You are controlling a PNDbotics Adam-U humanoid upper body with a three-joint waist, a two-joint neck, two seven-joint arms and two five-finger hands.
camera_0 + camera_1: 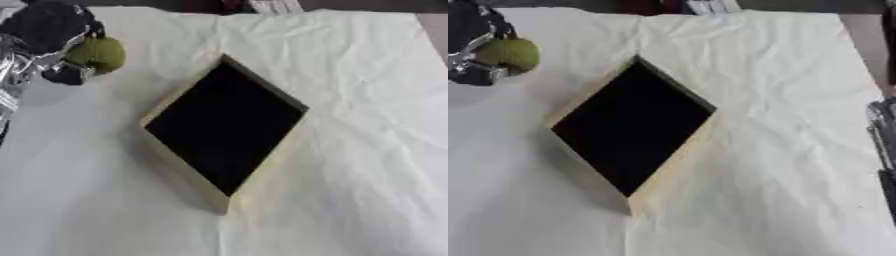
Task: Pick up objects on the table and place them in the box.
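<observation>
The robot's left hand [54,45] held a green ball [98,54] with fingers curled round it, up left of the open box [175,102] on the white-covered bench [367,150]. Released short, the ball might strike the rim and roll away.

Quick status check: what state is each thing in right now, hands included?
Left hand: shut on green ball, up at the far left.
Green ball: held, not yet over the box.
Box: open, nothing visible inside.
Right hand: fingers not visible; only the arm shows at the right edge.
</observation>
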